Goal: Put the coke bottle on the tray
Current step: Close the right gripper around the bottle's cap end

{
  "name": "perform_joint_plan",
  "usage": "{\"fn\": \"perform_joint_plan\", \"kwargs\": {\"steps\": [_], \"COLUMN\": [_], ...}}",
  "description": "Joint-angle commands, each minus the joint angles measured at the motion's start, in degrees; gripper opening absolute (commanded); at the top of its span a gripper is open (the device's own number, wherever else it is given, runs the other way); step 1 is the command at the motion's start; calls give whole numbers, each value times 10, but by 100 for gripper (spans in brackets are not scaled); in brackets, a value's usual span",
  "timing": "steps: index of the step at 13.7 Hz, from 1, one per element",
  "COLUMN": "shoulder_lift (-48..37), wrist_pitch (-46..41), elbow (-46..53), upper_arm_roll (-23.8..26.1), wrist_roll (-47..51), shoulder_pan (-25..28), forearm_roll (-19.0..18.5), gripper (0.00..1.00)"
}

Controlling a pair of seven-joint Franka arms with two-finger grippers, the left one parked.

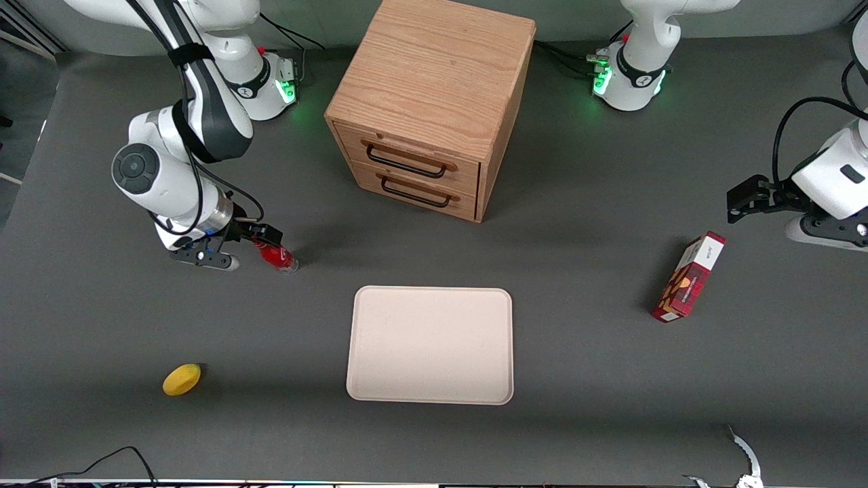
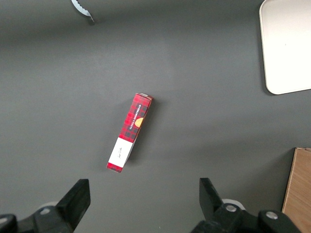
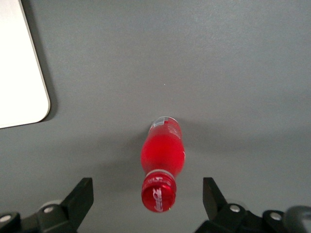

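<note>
Bottle (image 3: 163, 158): one, red, standing on the tabletop (image 1: 576, 271), well apart from the tray and nearer the working arm's end. My wrist camera looks down on its cap, so it seems upright, perhaps slightly tilted; not yet lifted.
Gripper (image 3: 148, 201): mine, low over the bottle, fingers (image 3: 82, 194) spread wide to either side of the cap, touching nothing and holding nothing.
Tray (image 1: 430, 344): one, cream-white, bare, lying flat nearer the front camera than the cabinet.
Risk, tipping: if I descend off-centre, one finger may hit the cap first and knock the bottle over; it is round and would likely roll.
Risk, slip: closing only on the narrow cap or neck could let the bottle swing or drop on the way.
Risk, placing: released too high or on the tray's rim, it may topple off.
Cabinet (image 1: 434, 102): one, wooden, two drawers, both closed.
Box (image 1: 688, 276): one, red, toward the parked arm's end.
Lemon (image 1: 182, 379): one, yellow, near the front edge.
</note>
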Motion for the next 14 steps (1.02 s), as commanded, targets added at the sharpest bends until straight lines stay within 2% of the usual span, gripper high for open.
{"fn": "perform_joint_plan", "kwargs": {"steps": [1,3,4,6,7,8,12,14], "shoulder_lift": [2,2,2,2,2,2,-8,-19], "wrist_pitch": [28,29,30,29,29,29,23,-8], "elbow": [-17,-19,-19,-19,-19,-19,-13,10], "upper_arm_roll": [0,0,0,1,1,1,1,1], "wrist_roll": [19,19,18,18,18,18,12,9], "shoulder_pan": [2,2,2,3,2,3,2,2], "forearm_roll": [-26,-26,-27,-34,-40,-40,-40,-40], "gripper": [99,86,72,30,12,0,0,0]}}
